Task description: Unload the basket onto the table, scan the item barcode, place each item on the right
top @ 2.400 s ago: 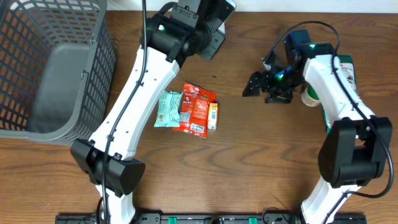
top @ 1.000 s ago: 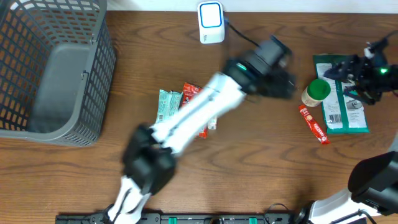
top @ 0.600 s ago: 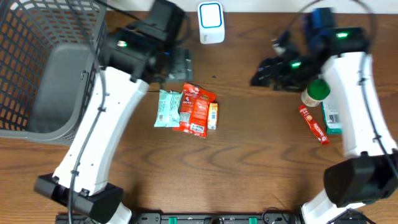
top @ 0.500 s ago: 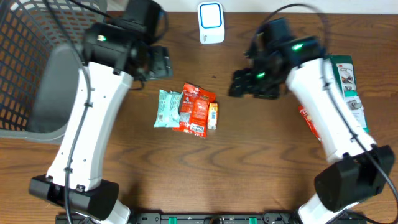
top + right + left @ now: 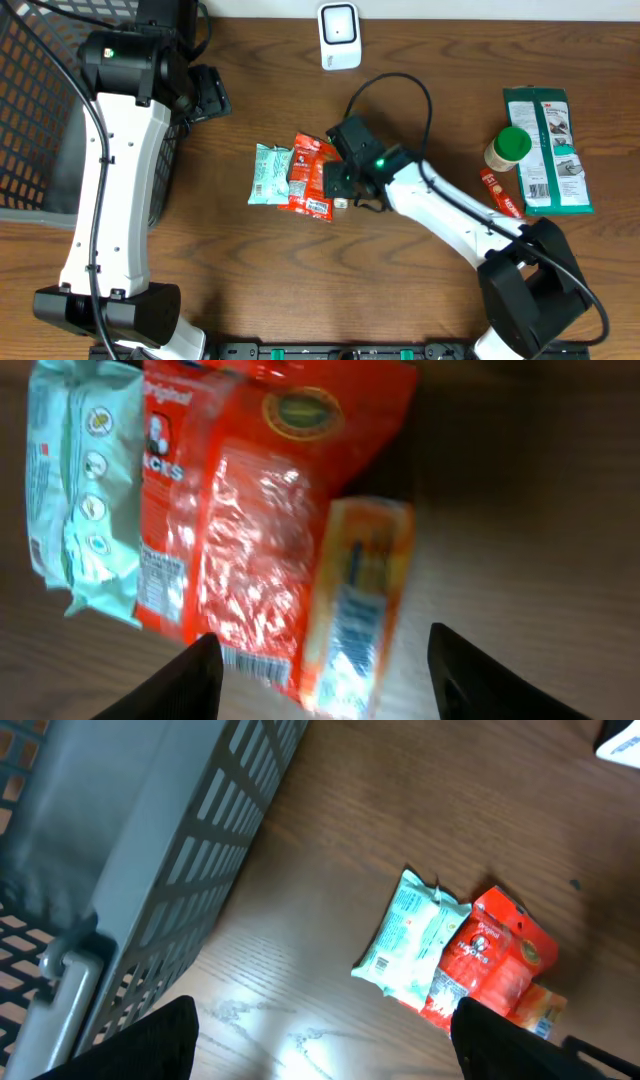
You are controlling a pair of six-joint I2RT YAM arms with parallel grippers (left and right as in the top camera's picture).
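- The right gripper [image 5: 325, 660] hangs low over the snack cluster at mid-tabletop [image 5: 300, 285], jaws apart astride the orange packet [image 5: 355, 610], which lies just beside the red packet [image 5: 250, 520].
- A clean pick likely means closing on the orange packet's long sides alone, without snagging the red foil. Its barcode then has to face the scanner [image 5: 339, 35] at the far edge.
- Bare wood lies between cluster and scanner. The left gripper [image 5: 320, 1040], jaws apart and empty, hangs by the basket [image 5: 30, 80], well clear.
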